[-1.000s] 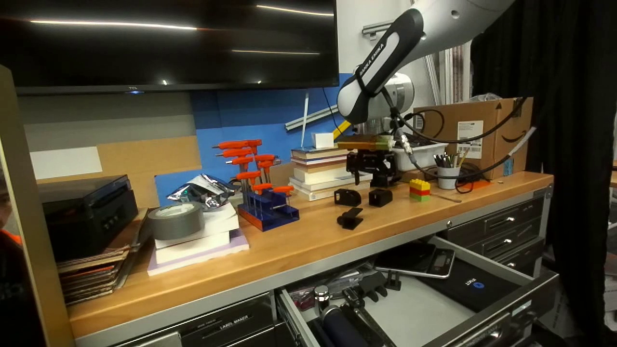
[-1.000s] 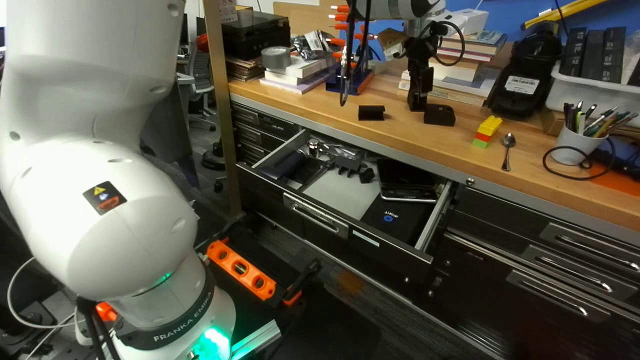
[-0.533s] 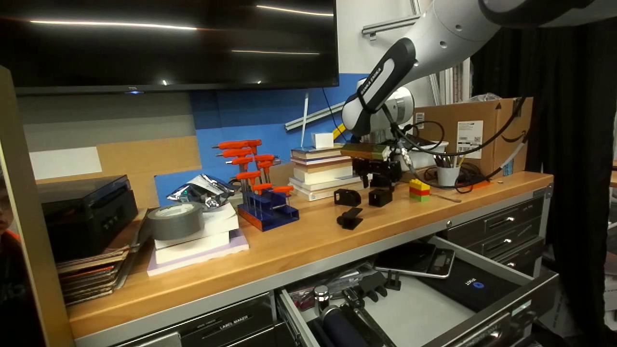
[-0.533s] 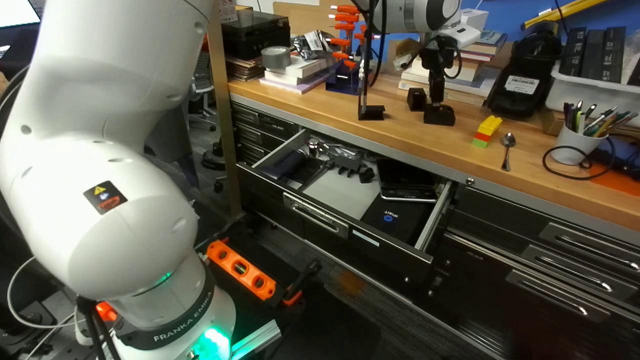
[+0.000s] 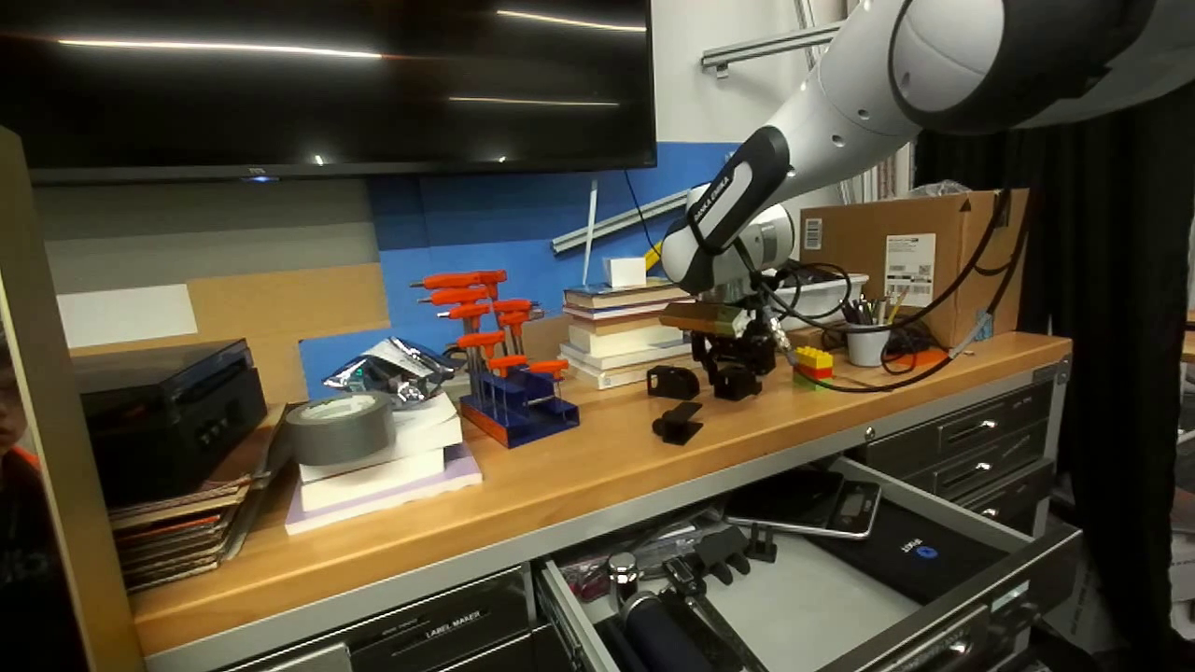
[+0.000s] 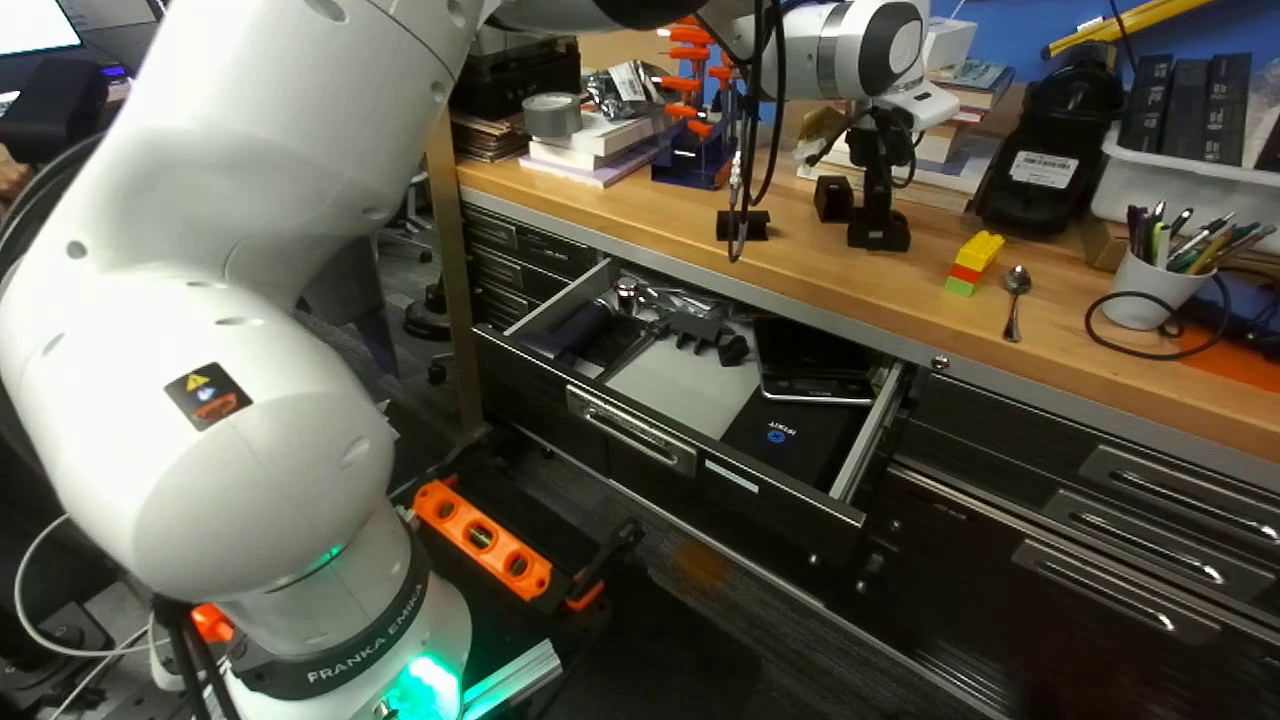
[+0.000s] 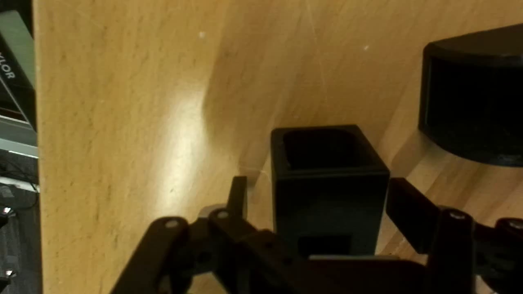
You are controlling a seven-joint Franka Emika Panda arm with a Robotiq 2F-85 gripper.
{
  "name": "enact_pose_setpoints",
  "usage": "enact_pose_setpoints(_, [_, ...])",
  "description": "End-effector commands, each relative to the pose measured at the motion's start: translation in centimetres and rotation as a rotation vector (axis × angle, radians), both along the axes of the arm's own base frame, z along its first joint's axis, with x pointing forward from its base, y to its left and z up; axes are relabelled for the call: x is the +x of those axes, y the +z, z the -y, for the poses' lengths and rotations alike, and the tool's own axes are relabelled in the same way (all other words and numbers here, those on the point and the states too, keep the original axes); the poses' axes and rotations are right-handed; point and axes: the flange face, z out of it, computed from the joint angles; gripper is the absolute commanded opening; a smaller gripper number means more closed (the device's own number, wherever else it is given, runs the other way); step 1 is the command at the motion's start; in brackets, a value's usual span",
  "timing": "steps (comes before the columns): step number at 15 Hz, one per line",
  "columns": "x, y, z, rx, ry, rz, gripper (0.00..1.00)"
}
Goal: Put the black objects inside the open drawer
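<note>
A hollow black box (image 7: 327, 204) stands on the wooden bench top, and my gripper (image 7: 318, 181) is lowered around it. In the wrist view the fingers stand apart on either side; a gap shows to the left of the box, while the right finger is very close or touching. Behind it lies a rounded black piece (image 5: 673, 382), at the right of the wrist view. Nearer the bench edge is a flat black piece with a round part (image 5: 678, 426). Below the bench the drawer (image 6: 680, 385) is pulled out, its light grey floor partly bare.
Inside the drawer lie a scale (image 5: 857, 509), a black iFixit case (image 6: 795, 440) and dark tools. Close to the gripper are a book stack (image 5: 621, 345), a coloured brick block (image 6: 973, 262), a spoon (image 6: 1015, 295) and a cup of pens (image 6: 1150, 285). A tool rack (image 5: 518, 406) stands further left.
My gripper has come down from above the bench until its fingers flank the black box. In an exterior view it has also shifted right. The black objects and drawer have not moved.
</note>
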Motion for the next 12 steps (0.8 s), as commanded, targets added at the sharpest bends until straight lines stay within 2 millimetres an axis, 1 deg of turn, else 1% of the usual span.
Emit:
enact_pose_setpoints(1, [1.0,0.5,0.5,-0.005,0.001,0.007,0.58])
enact_pose_setpoints(5, [0.9,1.1,0.7,-0.013,0.022,0.006,0.27])
enact_pose_setpoints(7, [0.3,1.5,0.6,-0.023,0.095,-0.013,0.29])
enact_pose_setpoints(9, [-0.8,2.5,0.6,-0.046,0.162,-0.031,0.29])
enact_pose_setpoints(11, [-2.3,3.5,0.7,-0.048,0.213,-0.044,0.28])
enact_pose_setpoints(12, [-3.5,4.1,0.6,-0.049,0.236,-0.049,0.28])
